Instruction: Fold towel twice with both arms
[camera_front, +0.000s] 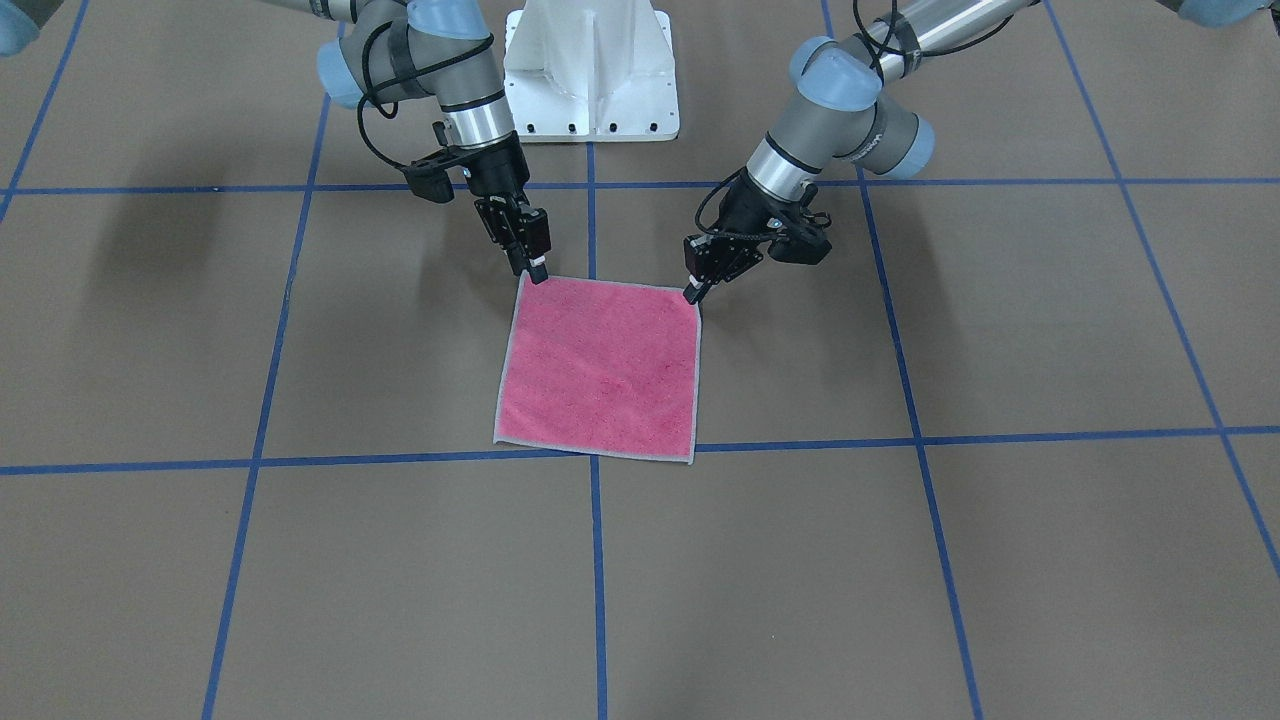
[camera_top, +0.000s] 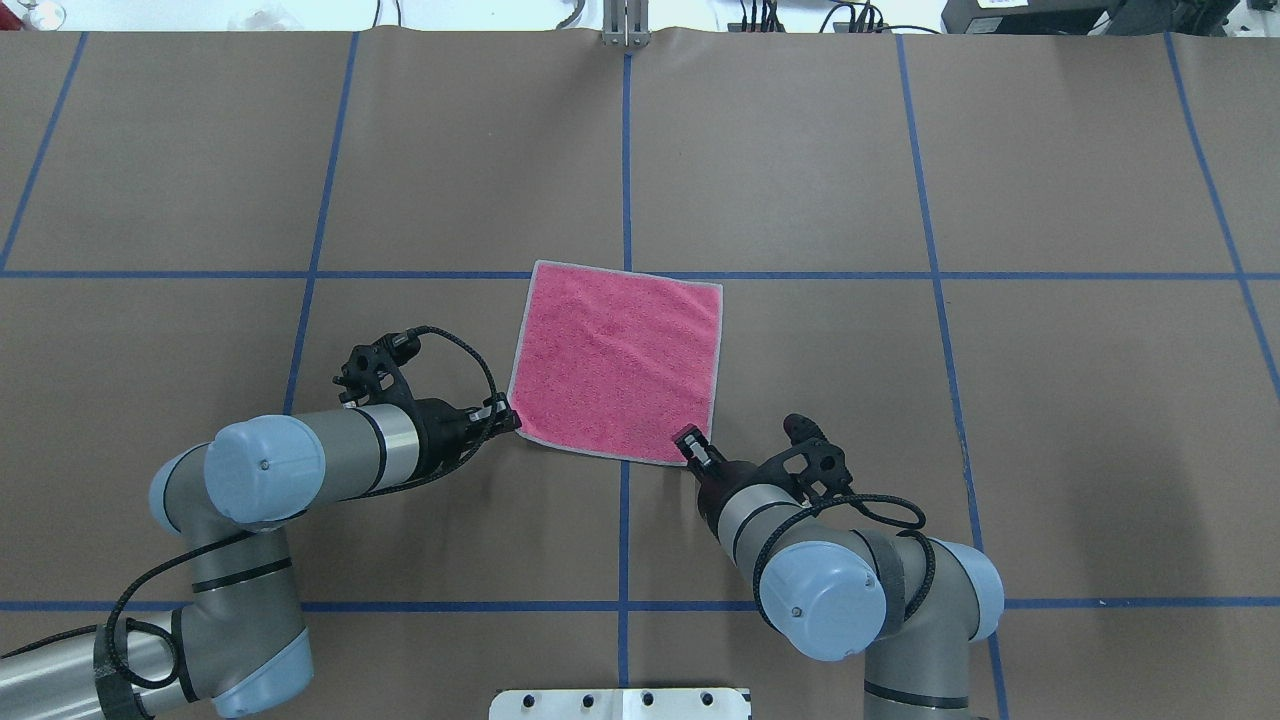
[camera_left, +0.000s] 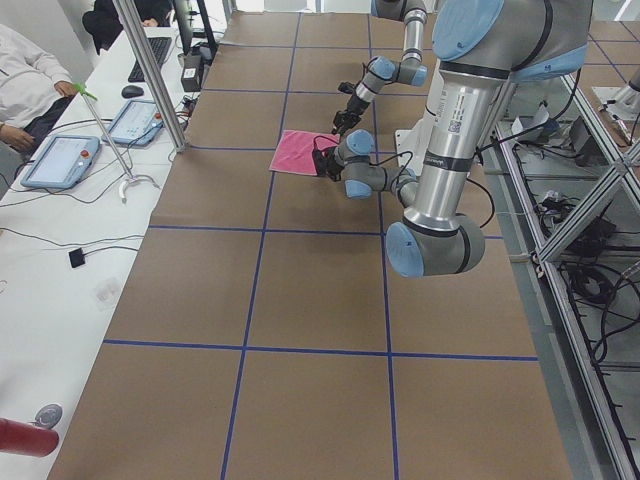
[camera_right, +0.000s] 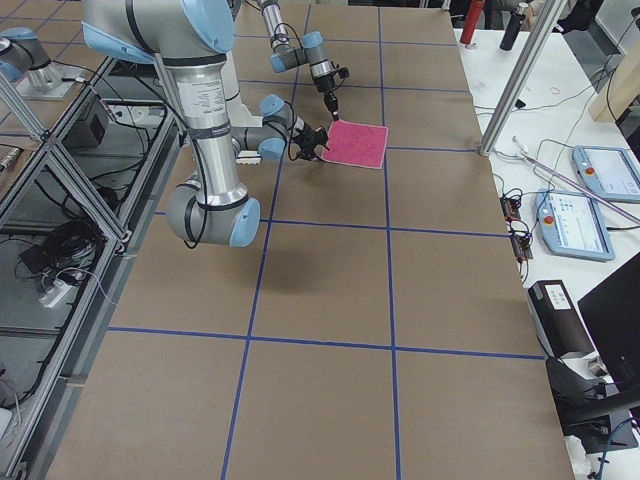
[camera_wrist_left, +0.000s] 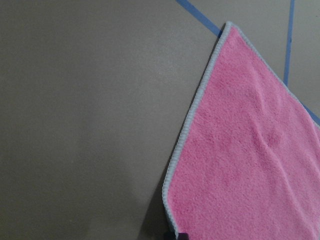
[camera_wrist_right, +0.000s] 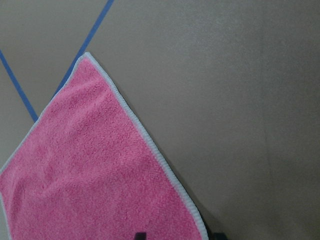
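Brown blue-gridded table (camera_top: 1000, 150) bears one flat pink towel (camera_top: 618, 360).

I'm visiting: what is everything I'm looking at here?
towel: one, pink with grey edging, flat mid-table.
table: one, brown, under everything.
tape lines: several, blue, gridding the table.
base: one, white, bolted at table's edge.
tablets: two, blue screens, on the side desk.
person: one, white sleeve, at that desk.
arms: two, silver-grey, left arm and right arm.
grippers: two, black, left gripper and right gripper at the towel's robot-side corners.

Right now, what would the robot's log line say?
towel: flat, pink up, unfolded | left gripper: at robot-side left corner | right gripper: at robot-side right corner | grips: unconfirmed
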